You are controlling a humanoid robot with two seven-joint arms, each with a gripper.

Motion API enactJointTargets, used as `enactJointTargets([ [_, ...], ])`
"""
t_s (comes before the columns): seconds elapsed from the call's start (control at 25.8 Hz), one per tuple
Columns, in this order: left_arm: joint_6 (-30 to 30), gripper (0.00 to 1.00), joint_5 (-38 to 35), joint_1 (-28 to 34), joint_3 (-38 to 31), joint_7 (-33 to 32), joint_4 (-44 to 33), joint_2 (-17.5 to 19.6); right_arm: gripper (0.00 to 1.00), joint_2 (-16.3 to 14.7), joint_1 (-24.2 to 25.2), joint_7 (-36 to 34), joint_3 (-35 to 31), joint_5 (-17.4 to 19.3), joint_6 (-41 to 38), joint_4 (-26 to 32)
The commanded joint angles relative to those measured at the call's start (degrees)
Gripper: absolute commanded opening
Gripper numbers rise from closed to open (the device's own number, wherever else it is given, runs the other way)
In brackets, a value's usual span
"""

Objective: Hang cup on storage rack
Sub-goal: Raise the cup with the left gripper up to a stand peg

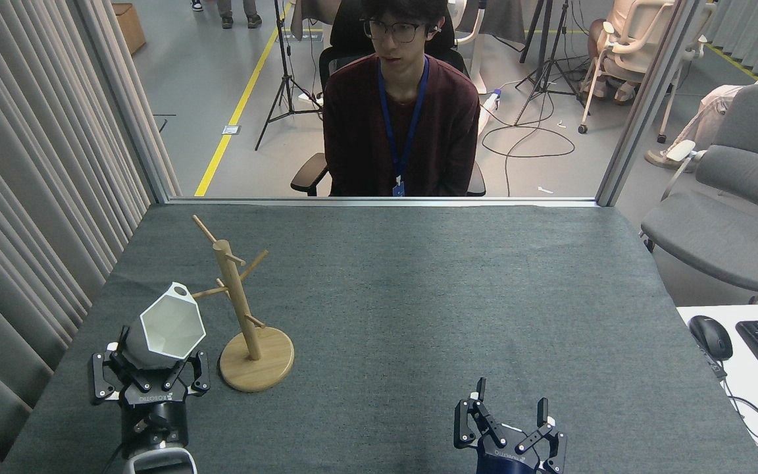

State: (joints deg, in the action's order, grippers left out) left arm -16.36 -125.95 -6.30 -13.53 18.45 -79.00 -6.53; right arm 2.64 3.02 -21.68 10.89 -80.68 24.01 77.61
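The left gripper [150, 370] pinches the cup [172, 323] just left of the storage rack [242, 309] — the right gripper [509, 417] sits spread above the desk [418, 296]

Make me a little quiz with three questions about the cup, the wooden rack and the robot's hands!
1. Where is the cup?
A. held just left of the storage rack
B. hanging on a peg
C. lying on the table

2. What colour is the cup?
A. blue
B. white
C. red

3. How is the right end effector?
A. gripping the cup
B. holding the rack
C. open, empty

Answers: 1 A, the left end effector grips its base, and its rim tab nears a peg tip without being hooked on. 2 B, its faceted walls are white. 3 C, its fingers stand apart with nothing between.
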Motion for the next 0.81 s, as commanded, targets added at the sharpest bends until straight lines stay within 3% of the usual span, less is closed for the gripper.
enactJointTargets([
  [0.0,0.01,0.14,-0.17,-0.56,-0.19,-0.08,0.6,-0.06,0.98,-0.01,-0.12,-0.03,0.0,0.0,-0.02,0.0],
  [0.78,-2.89,0.17,-3.87,-2.41,4.03,-0.08,4.55,-0.5,0.98,-0.1,-0.38,-0.29,-0.08,0.17,-0.1,-2.11],
])
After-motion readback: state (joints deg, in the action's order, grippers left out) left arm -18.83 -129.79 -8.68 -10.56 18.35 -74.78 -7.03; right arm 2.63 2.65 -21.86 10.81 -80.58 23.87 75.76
